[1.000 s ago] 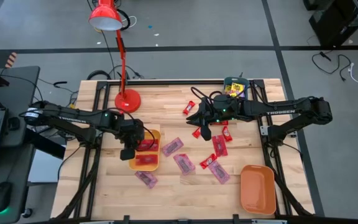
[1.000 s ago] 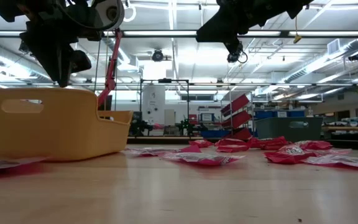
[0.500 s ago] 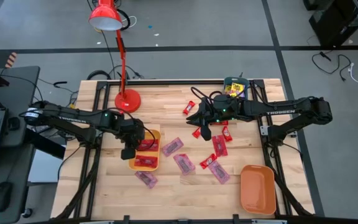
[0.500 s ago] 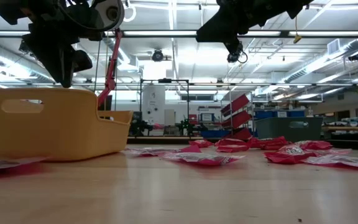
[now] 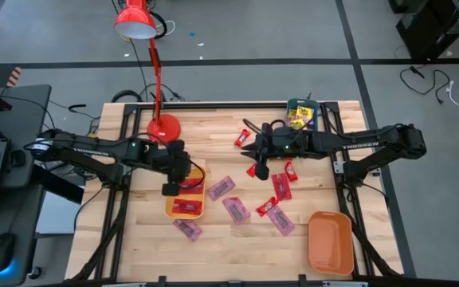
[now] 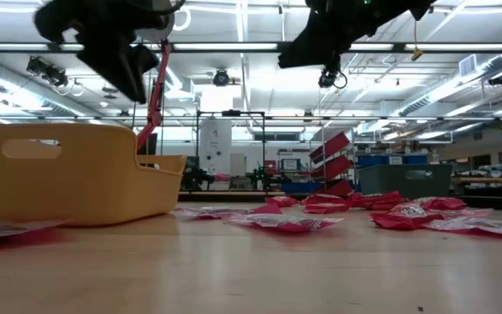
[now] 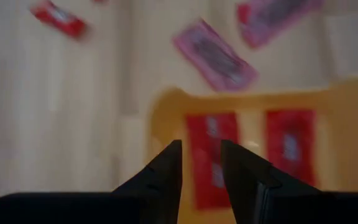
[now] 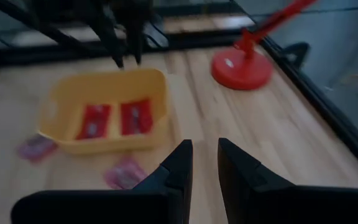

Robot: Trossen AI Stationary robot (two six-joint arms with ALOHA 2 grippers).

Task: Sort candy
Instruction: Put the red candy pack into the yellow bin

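Candy: two flat red wrapped sweets [image 5: 185,197] lying side by side in the yellow tray [image 5: 200,210]. Pinkish-purple packets [image 5: 235,208] and further red wrappers [image 5: 281,186] lie scattered flat on the table [image 5: 213,135]. Yellow packets [image 5: 298,119] sit at its far edge.

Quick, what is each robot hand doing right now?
Left end effector: open, empty, above the yellow tray.
Right end effector: open, empty.
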